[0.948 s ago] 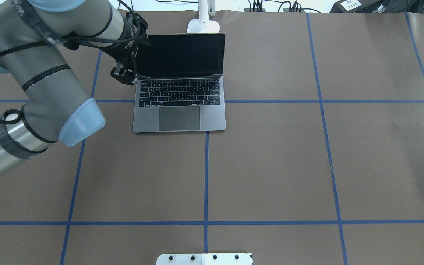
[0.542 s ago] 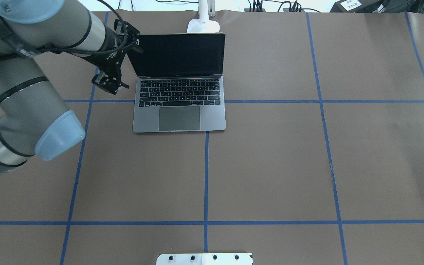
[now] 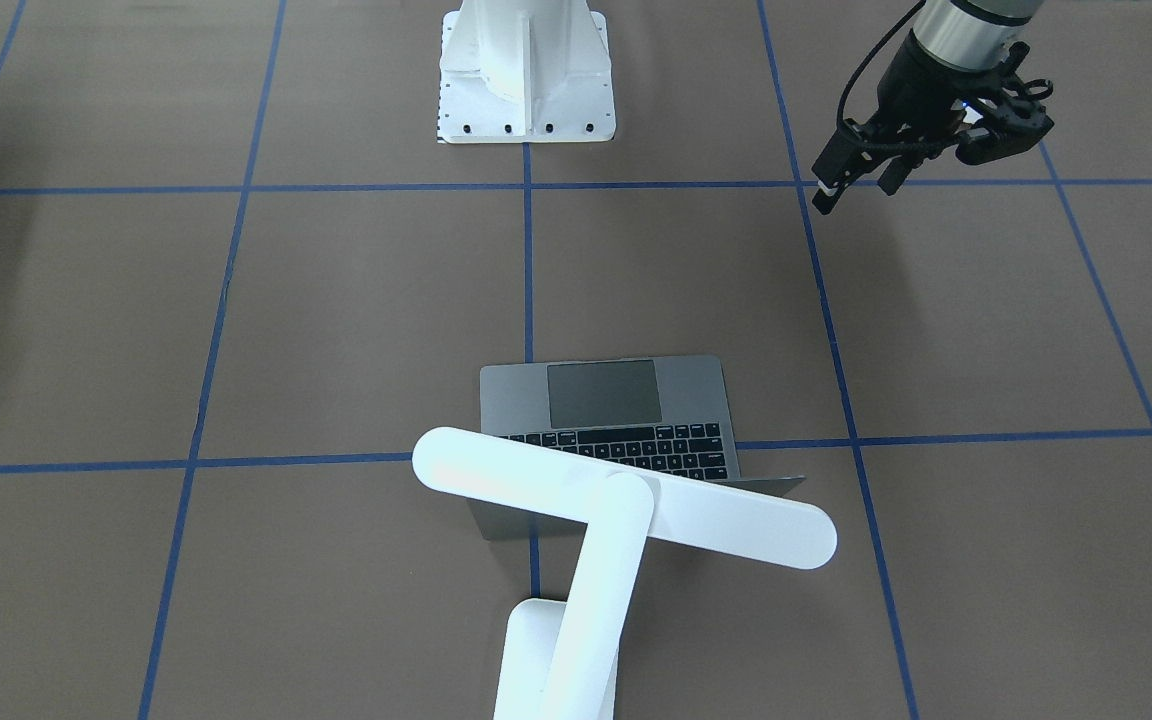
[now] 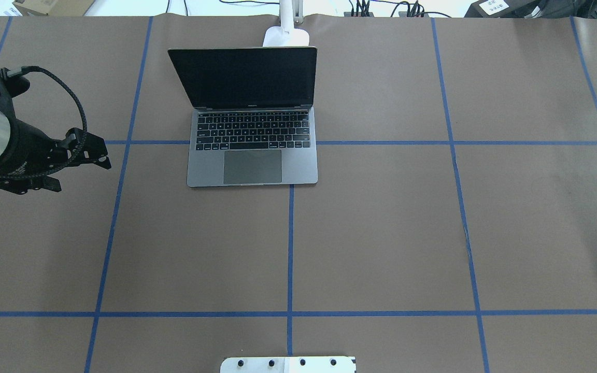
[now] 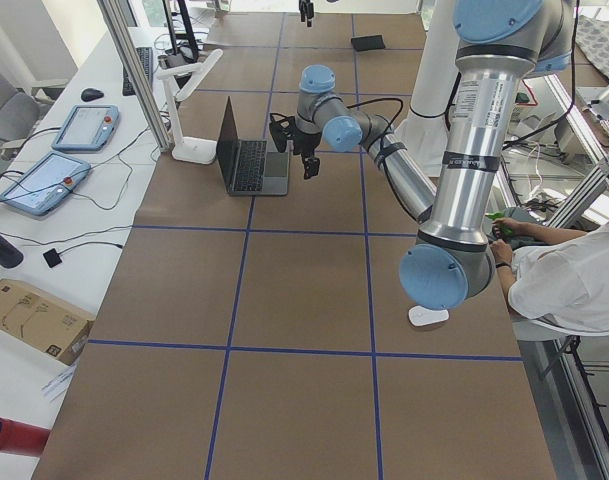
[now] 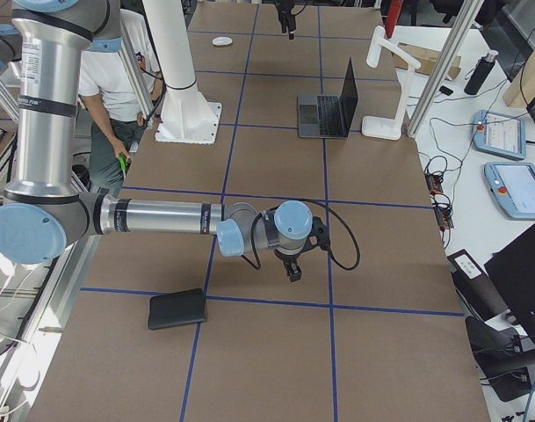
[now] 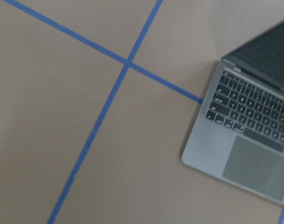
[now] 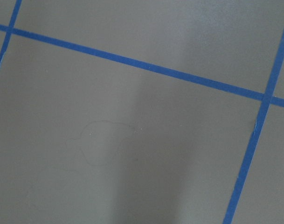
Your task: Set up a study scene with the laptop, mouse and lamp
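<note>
The grey laptop (image 4: 252, 155) stands open at the table's far middle, screen dark; it also shows in the front view (image 3: 626, 395) and the left wrist view (image 7: 253, 140). The white lamp (image 3: 626, 500) stands just behind it, its bar head over the lid; its base (image 4: 286, 36) shows overhead. The white mouse (image 5: 428, 317) lies near the robot's side at the table's left end, far from the laptop. My left gripper (image 4: 102, 155) hangs open and empty above the table, left of the laptop (image 3: 856, 188). My right gripper (image 6: 293, 268) hovers over the right end; it is open and empty.
A flat black mat (image 6: 177, 308) lies near the right gripper on the robot's side. The white robot pedestal (image 3: 526, 80) is bolted at the table's near middle. An operator (image 5: 564, 280) sits beside the robot. Tablets and cables lie beyond the far edge.
My left gripper has drawn back from the laptop's left screen edge, moving left and toward the robot's side. The laptop stays open and in place.
</note>
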`<act>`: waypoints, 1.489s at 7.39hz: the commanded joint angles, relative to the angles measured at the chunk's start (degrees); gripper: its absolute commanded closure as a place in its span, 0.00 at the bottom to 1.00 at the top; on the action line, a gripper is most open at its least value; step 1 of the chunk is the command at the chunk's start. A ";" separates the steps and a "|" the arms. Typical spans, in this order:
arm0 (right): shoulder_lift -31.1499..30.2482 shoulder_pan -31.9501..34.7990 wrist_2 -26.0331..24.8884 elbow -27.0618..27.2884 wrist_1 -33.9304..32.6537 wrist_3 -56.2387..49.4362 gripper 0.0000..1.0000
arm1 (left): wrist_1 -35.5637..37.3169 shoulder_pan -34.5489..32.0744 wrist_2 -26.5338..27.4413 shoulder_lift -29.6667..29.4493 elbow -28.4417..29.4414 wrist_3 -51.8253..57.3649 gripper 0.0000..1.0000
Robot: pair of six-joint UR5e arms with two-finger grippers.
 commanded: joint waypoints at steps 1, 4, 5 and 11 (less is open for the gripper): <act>-1.93 3.02 -0.81 -3.49 -0.47 -16.66 0.01 | 0.00 -1.06 -0.15 0.57 -0.44 7.31 0.00; -1.77 1.84 -2.49 -13.07 -2.74 -36.04 0.01 | 0.00 -1.51 0.73 0.22 -0.35 8.30 0.00; -0.55 1.73 -2.57 -13.18 -11.81 -43.74 0.01 | 0.00 -2.38 0.82 -0.04 -0.52 8.30 0.00; 4.65 -0.90 -1.88 -10.90 -47.89 -61.64 0.01 | 0.00 -2.21 4.16 0.13 -0.97 8.21 0.00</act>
